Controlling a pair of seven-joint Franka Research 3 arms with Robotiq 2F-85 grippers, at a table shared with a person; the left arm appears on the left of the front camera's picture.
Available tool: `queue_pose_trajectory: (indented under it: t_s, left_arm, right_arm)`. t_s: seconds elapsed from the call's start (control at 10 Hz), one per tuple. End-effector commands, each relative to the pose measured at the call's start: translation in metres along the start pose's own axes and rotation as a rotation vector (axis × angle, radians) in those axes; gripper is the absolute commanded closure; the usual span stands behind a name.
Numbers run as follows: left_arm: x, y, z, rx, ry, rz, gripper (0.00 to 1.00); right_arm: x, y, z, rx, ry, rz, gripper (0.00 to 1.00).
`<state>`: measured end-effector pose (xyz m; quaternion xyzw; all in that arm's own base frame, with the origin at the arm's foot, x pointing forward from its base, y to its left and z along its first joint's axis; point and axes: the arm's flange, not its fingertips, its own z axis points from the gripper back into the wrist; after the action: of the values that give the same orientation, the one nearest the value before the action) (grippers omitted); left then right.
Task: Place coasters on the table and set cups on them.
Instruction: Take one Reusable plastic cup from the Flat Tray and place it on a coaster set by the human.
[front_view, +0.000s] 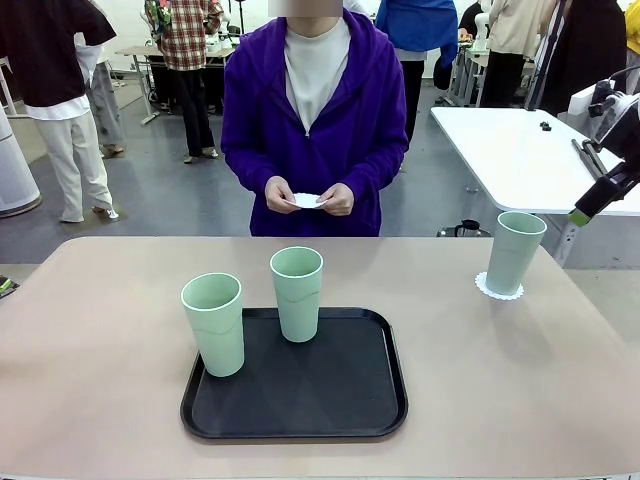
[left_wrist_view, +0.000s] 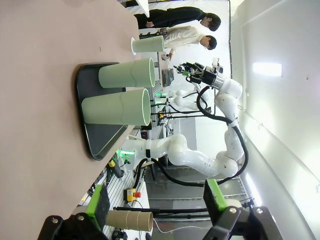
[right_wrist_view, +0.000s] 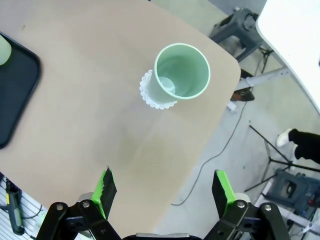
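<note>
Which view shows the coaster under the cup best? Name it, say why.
The right wrist view: it looks down on the coaster, showing its scalloped edge around the base of the cup. The front view gives a low, flattened rim under the cup; the left wrist view, a thin white edge far off.

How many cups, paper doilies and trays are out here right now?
Mint-green cups: 3
White coasters: 2, one under a cup, one held by the person
Black tray: 1
Total: 6
</note>
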<state>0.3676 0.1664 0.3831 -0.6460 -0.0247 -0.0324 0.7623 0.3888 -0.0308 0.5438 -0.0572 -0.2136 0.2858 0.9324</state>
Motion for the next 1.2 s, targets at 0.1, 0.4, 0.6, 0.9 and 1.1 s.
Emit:
queue_pose_trajectory:
  t_s: [0.1, 0.4, 0.6, 0.9, 1.1]
  left_arm:
    - [0.000, -0.001, 0.003, -0.012, 0.000, -0.018, 0.00]
    - [0.000, -0.001, 0.003, -0.012, 0.000, -0.018, 0.00]
    - [0.000, -0.001, 0.003, -0.012, 0.000, -0.018, 0.00]
    - [0.000, -0.001, 0.003, -0.012, 0.000, -0.018, 0.00]
    - [0.000, -0.001, 0.003, -0.012, 0.000, -0.018, 0.00]
  right_arm:
    - [-0.001, 0.003, -0.002, -0.030, 0.001, -0.010, 0.00]
    - [-0.026, -0.007, 0.011, -0.008, -0.013, -0.202, 0.00]
    - [-0.062, -0.045, 0.007, 0.222, -0.061, -0.484, 0.00]
    - [-0.112, -0.095, -0.016, 0.645, -0.174, -0.649, 0.00]
    - [-0.140, -0.128, -0.029, 0.942, -0.297, -0.628, 0.00]
